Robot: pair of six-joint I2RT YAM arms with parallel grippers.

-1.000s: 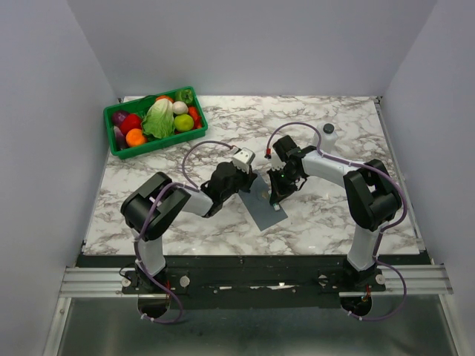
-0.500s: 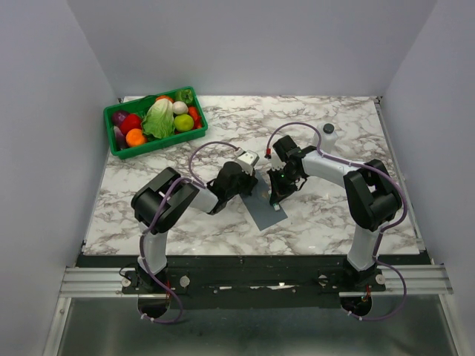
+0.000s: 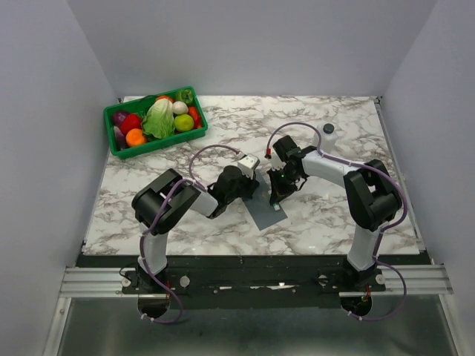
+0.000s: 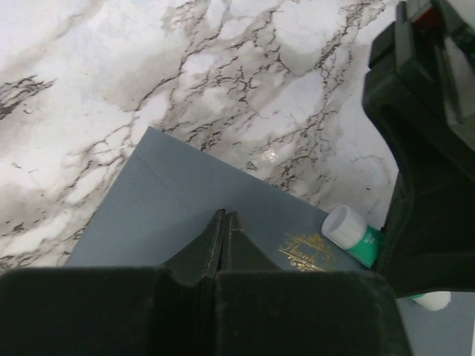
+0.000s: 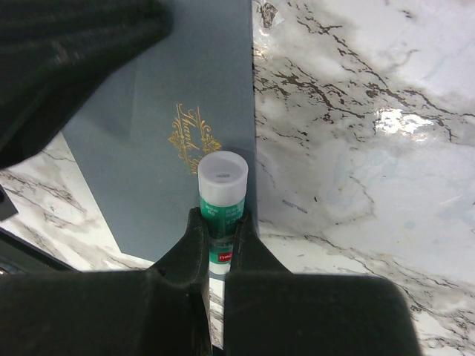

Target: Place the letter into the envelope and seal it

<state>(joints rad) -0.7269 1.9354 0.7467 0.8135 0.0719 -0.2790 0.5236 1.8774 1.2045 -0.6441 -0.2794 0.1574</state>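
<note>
The slate-grey envelope (image 3: 263, 213) lies flat on the marble between the arms, with gold script on its face (image 5: 194, 133). My left gripper (image 4: 224, 215) is shut, its joined tips resting on the envelope (image 4: 171, 196) with nothing between them. My right gripper (image 5: 221, 222) is shut on a green glue stick (image 5: 223, 191) with a white cap. The stick lies along the envelope's right edge and also shows in the left wrist view (image 4: 352, 231). From above, the right gripper (image 3: 274, 199) stands over the envelope's right edge. The letter is out of view.
A green basket (image 3: 148, 147) of toy vegetables stands at the back left. A small white bottle (image 3: 329, 136) sits at the back right, behind the right arm. The right gripper's black body (image 4: 427, 148) rises close to the left gripper's right side.
The left arm's elbow has swung to the right and its wrist has shifted slightly, while its shut tips have come down onto the envelope. The right arm and the glue stick have not moved.
</note>
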